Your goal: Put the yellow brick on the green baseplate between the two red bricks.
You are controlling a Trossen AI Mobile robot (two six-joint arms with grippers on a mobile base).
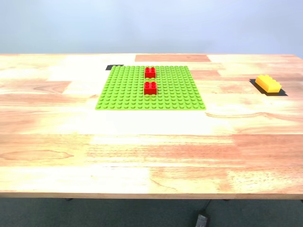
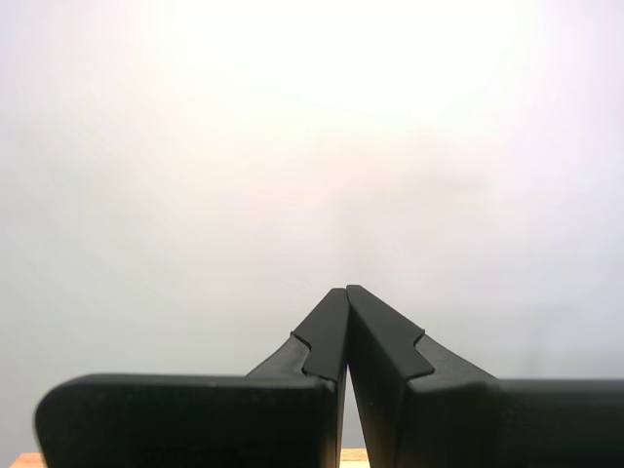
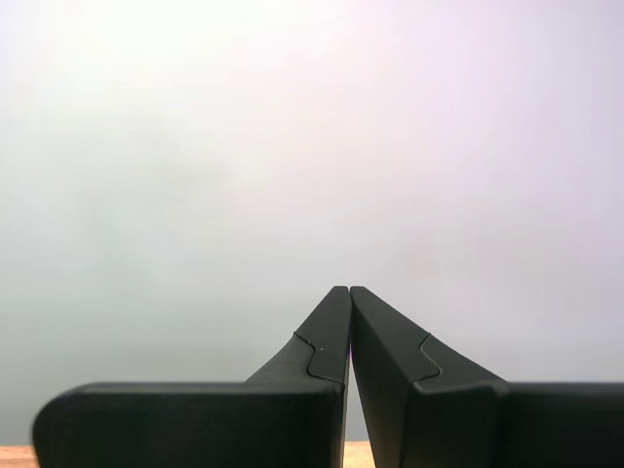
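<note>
Wood-grain table (image 1: 151, 156) fills the exterior view, and no arm or gripper shows in it. The green baseplate (image 1: 123, 92) lies flat toward the far side, a little left of the middle, its grid of small studs bare except for the two red bricks. The farther red brick (image 1: 150, 72) and the nearer red brick (image 1: 150, 87) sit in one line running near to far, apart, with a narrow strip of green studs between them. The yellow brick (image 1: 268, 83) rests well to the right of the baseplate on a dark patch (image 1: 283, 92) on the table; it is oblong, yellow-orange, studded on top and turned at a slant.

From the first wrist view, my first gripper (image 2: 347, 289) has its black fingertips pressed together, holding nothing, before a blank pale wall; no brick is near it.

From the second wrist view, my second gripper (image 3: 349, 289) is likewise closed and empty, with only a sliver of table edge beneath it.
</note>
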